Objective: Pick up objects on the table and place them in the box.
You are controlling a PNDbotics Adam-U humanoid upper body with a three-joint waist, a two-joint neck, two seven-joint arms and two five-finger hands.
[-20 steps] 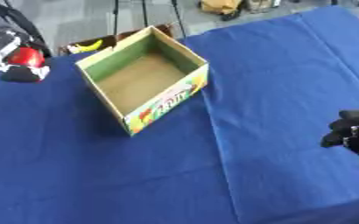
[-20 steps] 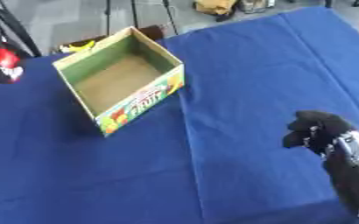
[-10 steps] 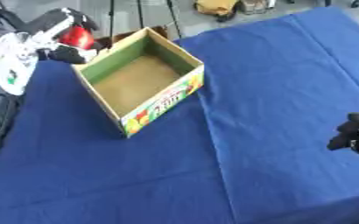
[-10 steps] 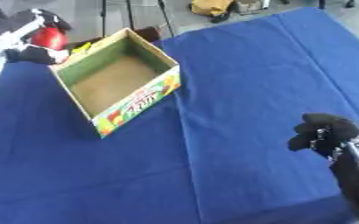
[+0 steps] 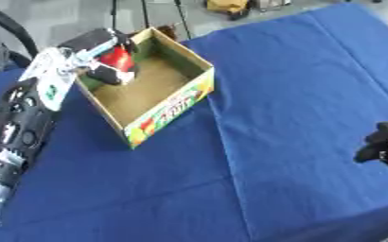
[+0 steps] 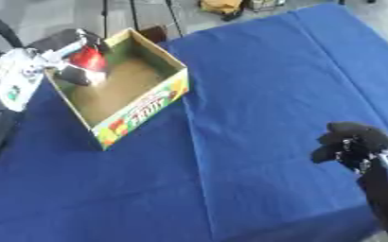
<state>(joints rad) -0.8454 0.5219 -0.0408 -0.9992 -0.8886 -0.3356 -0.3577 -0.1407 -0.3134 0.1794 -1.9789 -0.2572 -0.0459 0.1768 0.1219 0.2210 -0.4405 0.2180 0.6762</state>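
An open cardboard box [image 5: 172, 101] with a colourful printed front stands on the blue table, upper left of centre. My left hand [image 5: 98, 49] reaches over the box's left wall with its fingers curled round a red rounded object [image 5: 116, 59], which hangs just inside the box above the brown floor. My right hand [image 6: 353, 144] hovers low at the right edge, fingers curled and holding nothing.
The blue cloth [image 5: 296, 85] covers the table. Beyond its far edge lie grey floor, black stand legs [image 5: 147, 19] and a yellow thing [image 5: 226, 5].
My left hand has carried the red object rightward from beside the box to over its left wall and inside. The camera shifted slightly; the right hand stays low right.
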